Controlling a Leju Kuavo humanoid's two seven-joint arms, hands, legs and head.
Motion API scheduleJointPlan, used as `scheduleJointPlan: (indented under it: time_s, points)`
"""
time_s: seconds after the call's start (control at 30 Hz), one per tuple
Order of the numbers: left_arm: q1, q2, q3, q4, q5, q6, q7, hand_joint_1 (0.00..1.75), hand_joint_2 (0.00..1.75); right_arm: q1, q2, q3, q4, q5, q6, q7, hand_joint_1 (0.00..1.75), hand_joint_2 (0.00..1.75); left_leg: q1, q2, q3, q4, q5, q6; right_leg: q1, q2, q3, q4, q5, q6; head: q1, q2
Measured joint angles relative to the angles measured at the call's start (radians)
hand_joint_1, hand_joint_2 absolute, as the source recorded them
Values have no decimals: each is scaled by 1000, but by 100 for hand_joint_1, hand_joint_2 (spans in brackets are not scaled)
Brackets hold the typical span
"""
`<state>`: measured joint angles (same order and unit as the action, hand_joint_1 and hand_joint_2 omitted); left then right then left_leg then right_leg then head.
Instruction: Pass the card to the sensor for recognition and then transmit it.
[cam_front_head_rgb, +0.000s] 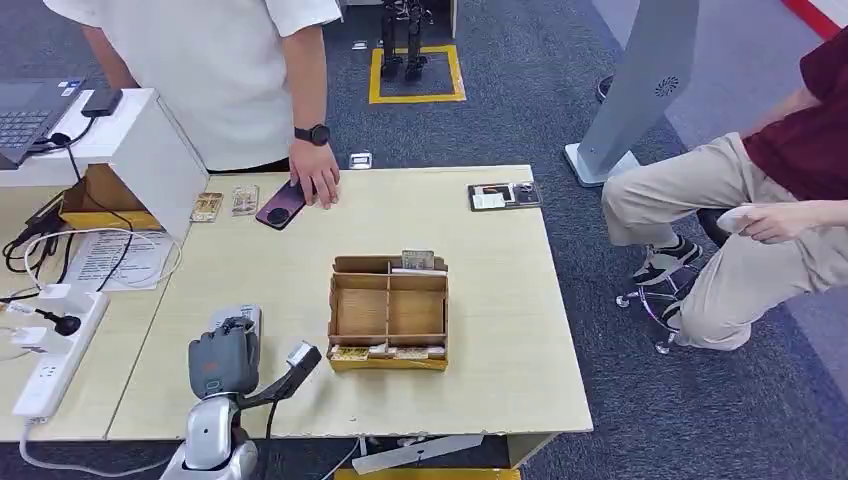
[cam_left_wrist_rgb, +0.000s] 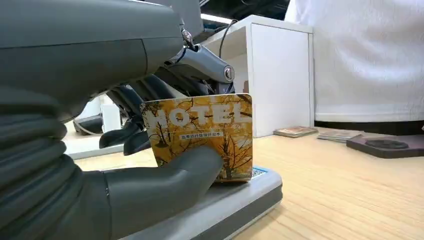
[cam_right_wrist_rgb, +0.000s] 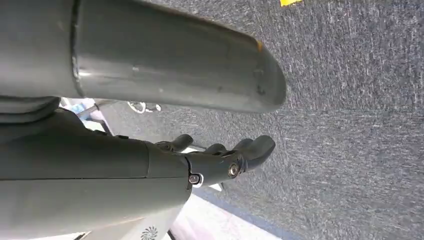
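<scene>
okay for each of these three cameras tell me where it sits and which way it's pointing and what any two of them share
Head view: high on the body, looking forward and down at the table; left robot hand shows.
Left wrist view: behind the left robot hand, looking across the tabletop; it holds a hotel card on the grey sensor.
Right wrist view: hanging arm, facing the carpet; right robot hand shows.
Shared: head and left wrist views both show the left robot hand at the sensor.

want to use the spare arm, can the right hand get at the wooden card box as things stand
Probably not without first lifting: the right hand hangs over carpet with nothing in it, below the table's level. The wooden card box sits on the table with bare surface around it, so nothing there blocks the way.
</scene>
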<state>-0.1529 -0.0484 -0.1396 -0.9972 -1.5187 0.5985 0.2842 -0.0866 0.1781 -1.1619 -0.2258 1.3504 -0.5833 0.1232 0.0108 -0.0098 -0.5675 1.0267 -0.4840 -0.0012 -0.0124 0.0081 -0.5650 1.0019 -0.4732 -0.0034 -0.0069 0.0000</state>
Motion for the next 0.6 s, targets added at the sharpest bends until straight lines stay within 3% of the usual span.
scheduleJointPlan:
  time_s: [0.6]
  points:
    - [0,0,0,2,6,-15,-3,175,175,0,-1,0,0,2,0,0,0,0,0,0,1,0,0,0,0,0,1,0,0,0,0,0]
